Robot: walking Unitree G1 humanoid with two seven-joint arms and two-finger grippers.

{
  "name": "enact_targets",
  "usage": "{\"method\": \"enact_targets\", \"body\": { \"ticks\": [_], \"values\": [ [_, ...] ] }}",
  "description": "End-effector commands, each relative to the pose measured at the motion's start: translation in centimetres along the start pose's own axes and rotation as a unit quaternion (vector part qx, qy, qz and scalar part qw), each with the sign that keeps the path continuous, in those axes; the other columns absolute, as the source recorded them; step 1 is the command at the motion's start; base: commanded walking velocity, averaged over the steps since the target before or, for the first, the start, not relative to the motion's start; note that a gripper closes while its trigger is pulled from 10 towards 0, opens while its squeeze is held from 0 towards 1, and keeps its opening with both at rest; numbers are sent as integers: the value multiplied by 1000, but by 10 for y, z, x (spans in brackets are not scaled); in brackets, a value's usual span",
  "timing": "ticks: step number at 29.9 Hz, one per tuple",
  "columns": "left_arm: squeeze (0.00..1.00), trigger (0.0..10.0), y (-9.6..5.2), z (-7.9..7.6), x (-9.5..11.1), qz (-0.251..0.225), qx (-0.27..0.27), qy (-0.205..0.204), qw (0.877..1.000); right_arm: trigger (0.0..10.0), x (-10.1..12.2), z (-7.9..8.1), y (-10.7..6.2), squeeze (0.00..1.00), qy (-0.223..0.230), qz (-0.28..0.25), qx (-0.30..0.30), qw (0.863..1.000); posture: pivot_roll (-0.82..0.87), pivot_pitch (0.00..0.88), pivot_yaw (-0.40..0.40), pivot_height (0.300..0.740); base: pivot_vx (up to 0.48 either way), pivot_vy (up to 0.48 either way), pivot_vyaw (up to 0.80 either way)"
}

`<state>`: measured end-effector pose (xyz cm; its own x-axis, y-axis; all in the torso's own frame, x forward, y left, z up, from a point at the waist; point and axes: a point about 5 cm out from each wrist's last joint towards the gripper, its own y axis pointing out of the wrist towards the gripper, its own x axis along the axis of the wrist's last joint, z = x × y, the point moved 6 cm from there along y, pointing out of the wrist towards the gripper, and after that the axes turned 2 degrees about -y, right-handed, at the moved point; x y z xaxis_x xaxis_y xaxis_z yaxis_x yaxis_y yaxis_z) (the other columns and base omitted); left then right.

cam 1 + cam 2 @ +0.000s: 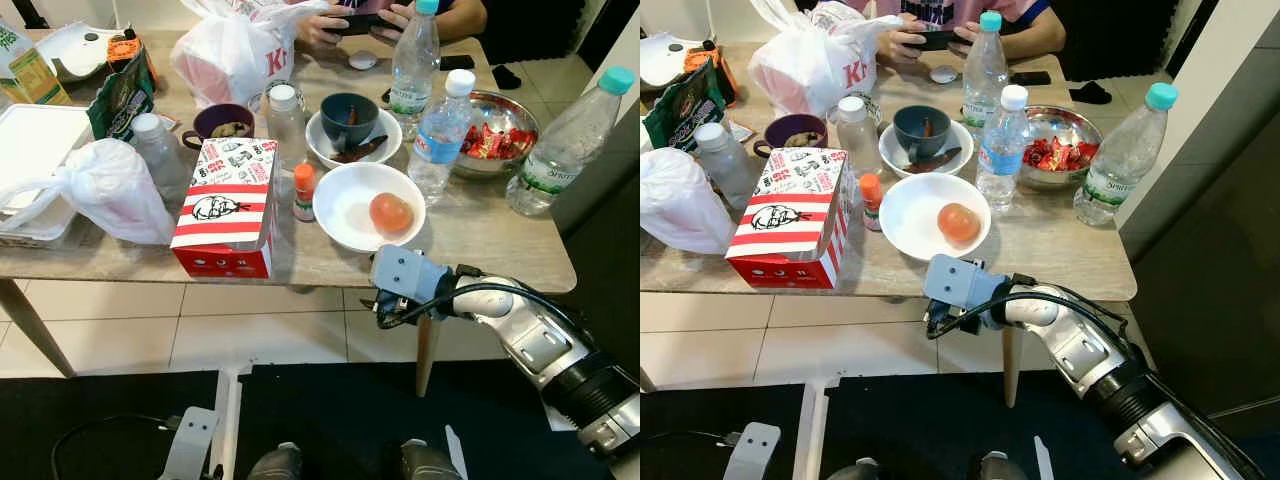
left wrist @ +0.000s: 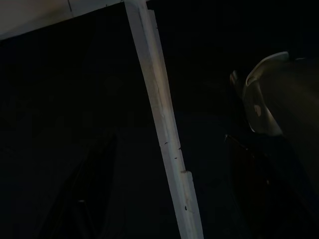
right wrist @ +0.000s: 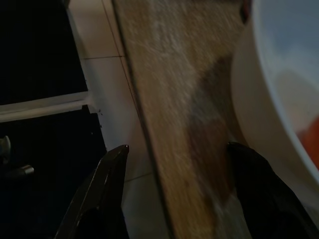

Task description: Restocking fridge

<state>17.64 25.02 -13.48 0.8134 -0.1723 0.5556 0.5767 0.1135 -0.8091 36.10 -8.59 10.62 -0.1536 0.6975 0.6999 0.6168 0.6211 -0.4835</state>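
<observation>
A white bowl [image 1: 350,205] with a round orange-red fruit [image 1: 390,212] in it stands near the front edge of the wooden table [image 1: 480,240]. My right gripper [image 1: 385,305] is level with the table top at that edge, in front of the bowl. In the right wrist view the right gripper [image 3: 177,149] is open. The table edge runs between its fingers [image 3: 112,189], and the bowl's rim [image 3: 259,99] lies just beyond. Three water bottles stand behind the bowl [image 1: 437,135], [image 1: 414,60] and at the right [image 1: 560,150]. The left wrist view is dark. My left gripper's fingers [image 2: 94,199] are faint and spread apart over the floor.
A red-and-white striped box [image 1: 228,205], a small orange-capped bottle [image 1: 304,192], a white plastic bag [image 1: 105,190] and a steel bowl of red sweets [image 1: 495,135] crowd the table. A person's hands [image 1: 330,25] hold a phone at the far end. The table leg [image 1: 428,350] stands beside my right arm.
</observation>
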Motion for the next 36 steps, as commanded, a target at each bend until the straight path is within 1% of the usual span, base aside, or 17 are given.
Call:
{"method": "enact_targets", "body": {
  "ticks": [1, 11, 12, 13, 14, 15, 16, 17, 18, 19, 23, 26, 29, 31, 32, 34, 36],
  "values": [
    [0, 10000, -5, 10, -17, 25, 11, 2, 1000, 10000, -10, 0, 0, 0, 9, 13, -2, 1000, -78, 202, -5, 723, 0, 0, 0],
    [0, 10000, -5, 10, -17, 25, 11, 2, 1000, 10000, -11, -1, 1, 0, 9, 13, -3, 1000, -78, 202, -5, 723, 0, 0, 0],
    [0, 10000, -5, 10, -19, 27, 11, 2, 1000, 10000, 13, -14, -26, 0, 41, -61, -12, 997, -80, 204, -8, 723, 0, 0, 0],
    [0, 10000, -5, 10, -19, 27, 11, 2, 1000, 10000, 13, -14, -26, 0, 41, -61, -12, 997, -80, 204, -8, 723, 0, 0, 0],
    [0, 10000, -5, 10, -20, 28, 11, 1, 1000, 10000, 37, -21, -51, 0, 61, -131, -10, 989, -79, 205, -9, 723, 0, 0, 0],
    [0, 10000, -5, 10, -20, 28, 11, 1, 1000, 10000, 37, -21, -51, 0, 61, -131, -10, 989, -79, 205, -9, 723, 0, 0, 0],
    [0, 10000, -6, 9, -21, 29, 12, 0, 1000, 10000, 56, -24, -71, 0, 69, -184, -4, 981, -77, 206, -11, 723, 0, 0, 0],
    [0, 10000, -6, 9, -21, 29, 12, 0, 1000, 10000, 56, -24, -71, 0, 69, -184, -4, 981, -77, 206, -11, 723, 0, 0, 0],
    [0, 10000, -6, 9, -21, 29, 12, -1, 1000, 10000, 70, -29, -84, 0, 76, -223, -9, 972, -75, 207, -12, 723, 0, 0, 0],
    [0, 10000, -6, 9, -21, 29, 12, -1, 1000, 10000, 75, -33, -87, 0, 86, -241, -13, 967, -73, 207, -14, 723, 0, 0, 0],
    [0, 10000, -6, 9, -21, 28, 12, -2, 1000, 10000, 74, -45, -88, 0, 87, -240, -44, 966, -73, 208, -13, 723, 0, 0, 0],
    [0, 10000, -6, 9, -21, 28, 12, -2, 1000, 10000, 59, -58, -85, 0, 76, -204, -84, 973, -74, 209, -13, 723, 0, 0, 0],
    [0, 10000, -6, 9, -21, 27, 12, -2, 1000, 10000, 52, -59, -85, 0, 71, -185, -92, 976, -72, 209, -13, 723, 0, 0, 0],
    [0, 10000, -6, 8, -20, 26, 12, -2, 1000, 10000, 33, -59, -83, 0, 56, -130, -98, 985, -74, 208, -13, 723, 0, 0, 0],
    [0, 10000, -6, 8, -20, 26, 12, -2, 1000, 10000, 33, -59, -83, 0, 56, -130, -98, 985, -74, 208, -13, 723, 0, 0, 0],
    [0, 10000, -5, 7, -19, 24, 12, -2, 1000, 10000, 13, -60, -79, 0, 45, -76, -104, 991, -75, 206, -15, 723, 0, 0, 0],
    [0, 10000, -5, 7, -18, 22, 11, -2, 1000, 10000, 6, -62, -78, 0, 50, -58, -109, 991, -75, 206, -16, 723, 0, 0, 0]
  ]
}}
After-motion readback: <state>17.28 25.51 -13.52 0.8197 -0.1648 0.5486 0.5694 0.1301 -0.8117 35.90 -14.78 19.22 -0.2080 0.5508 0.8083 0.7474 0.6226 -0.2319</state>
